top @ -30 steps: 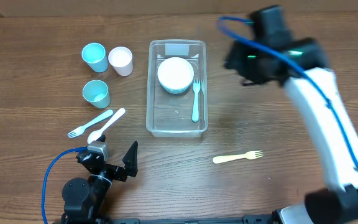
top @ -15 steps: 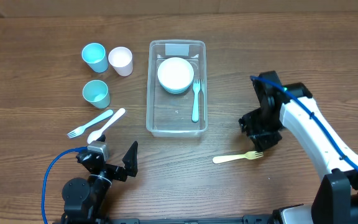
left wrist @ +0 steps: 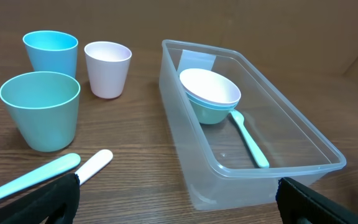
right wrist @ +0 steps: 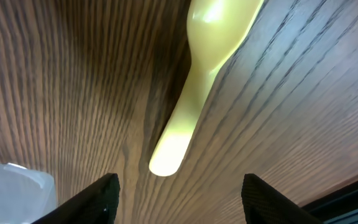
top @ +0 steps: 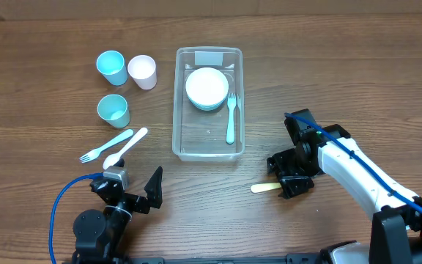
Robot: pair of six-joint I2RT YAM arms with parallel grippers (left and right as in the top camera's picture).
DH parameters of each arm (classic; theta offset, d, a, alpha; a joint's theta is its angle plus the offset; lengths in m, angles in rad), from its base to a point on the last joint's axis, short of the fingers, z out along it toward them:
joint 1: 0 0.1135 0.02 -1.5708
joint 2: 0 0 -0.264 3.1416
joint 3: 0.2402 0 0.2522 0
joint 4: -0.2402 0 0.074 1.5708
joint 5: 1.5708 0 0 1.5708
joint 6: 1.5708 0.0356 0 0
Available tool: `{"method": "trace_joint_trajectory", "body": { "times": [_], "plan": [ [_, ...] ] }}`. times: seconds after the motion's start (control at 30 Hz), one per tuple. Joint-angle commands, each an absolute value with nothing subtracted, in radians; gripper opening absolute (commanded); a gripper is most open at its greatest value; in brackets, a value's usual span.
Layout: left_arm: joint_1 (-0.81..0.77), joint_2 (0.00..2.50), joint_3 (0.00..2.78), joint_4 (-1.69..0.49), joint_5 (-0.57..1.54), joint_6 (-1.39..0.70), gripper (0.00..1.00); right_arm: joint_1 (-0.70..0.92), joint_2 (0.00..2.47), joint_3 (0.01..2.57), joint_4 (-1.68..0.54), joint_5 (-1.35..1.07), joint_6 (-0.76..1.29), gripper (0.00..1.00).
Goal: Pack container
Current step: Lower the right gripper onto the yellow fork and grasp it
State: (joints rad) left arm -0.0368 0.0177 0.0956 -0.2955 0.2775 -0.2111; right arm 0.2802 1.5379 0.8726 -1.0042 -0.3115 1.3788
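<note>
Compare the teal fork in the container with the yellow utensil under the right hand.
The teal fork lies inside the container, along its length; the yellow utensil lies outside on the table, crosswise. The teal fork is fully visible; the yellow utensil's far end is hidden beneath the open right hand. Both lie flat, ungripped.

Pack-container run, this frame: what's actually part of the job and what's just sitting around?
In the job:
container, with stacked bowls and teal fork inside
yellow fork, with the open right gripper over it

Lying about, left of the container (probably packed later):
teal cups
white cup
blue fork
white spoon
</note>
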Motion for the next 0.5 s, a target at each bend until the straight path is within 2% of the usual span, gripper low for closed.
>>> {"method": "trace_joint_trajectory", "body": {
  "times": [0.0,0.07,0.23,0.47],
  "plan": [
    [-0.033,0.011,0.092,-0.292,0.289,-0.225,1.0,0.235,1.522,0.866,-1.003,-0.355,1.361,0.65],
    [-0.033,0.011,0.092,-0.292,0.289,-0.225,1.0,0.21,1.522,0.866,-1.025,-0.252,1.357,0.69],
    [-0.033,0.011,0.092,-0.292,0.289,-0.225,1.0,0.232,1.522,0.861,-1.022,-0.17,1.359,0.69],
    [-0.033,0.011,0.092,-0.292,0.288,-0.225,1.0,0.287,1.523,0.785,-0.9,-0.094,1.407,0.73]
  ]
}}
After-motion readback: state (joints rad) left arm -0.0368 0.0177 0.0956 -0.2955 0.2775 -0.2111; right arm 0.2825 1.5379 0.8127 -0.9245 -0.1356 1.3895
